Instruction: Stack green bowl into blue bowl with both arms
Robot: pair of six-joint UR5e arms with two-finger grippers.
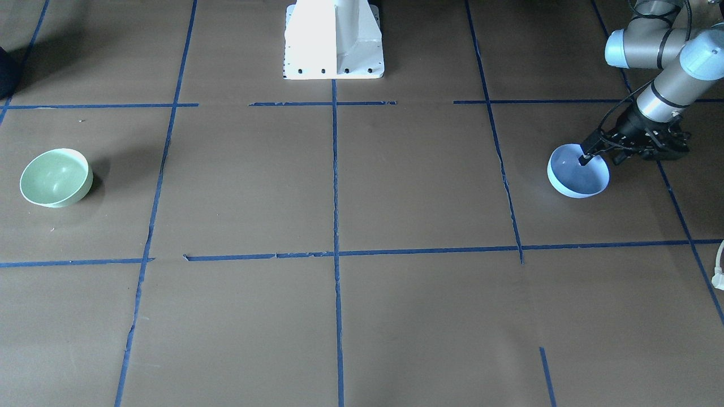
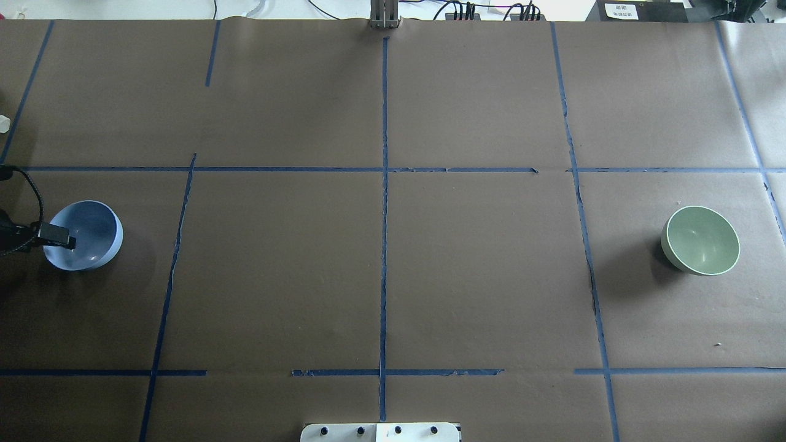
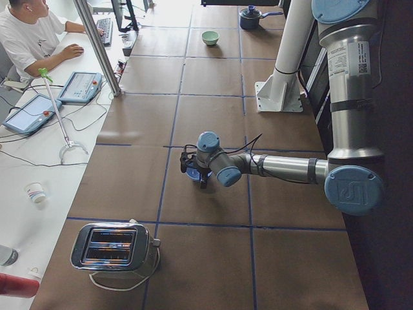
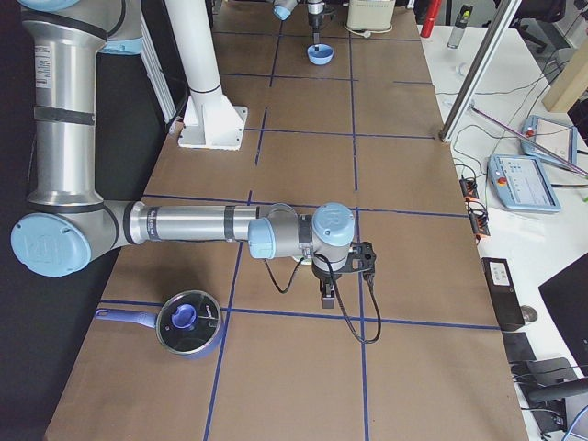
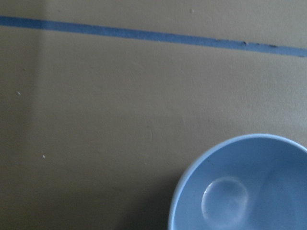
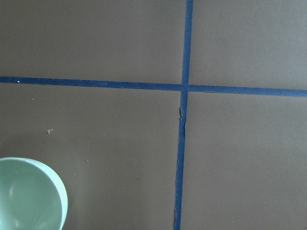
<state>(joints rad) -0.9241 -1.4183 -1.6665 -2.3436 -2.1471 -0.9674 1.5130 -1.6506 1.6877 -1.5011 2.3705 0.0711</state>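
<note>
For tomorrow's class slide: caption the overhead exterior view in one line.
Left gripper reaches into the blue bowl; green bowl sits far right, untouched.

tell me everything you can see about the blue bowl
The blue bowl is small, round and pale periwinkle with a lighter rim. It is smooth, glossy, plain and empty. It is mouth up at the robot's left end of the brown table, far from the green bowl at the other end. One finger of the left gripper reaches over its rim into the inside, on the arm's side. The rim is not pinched yet.
</note>
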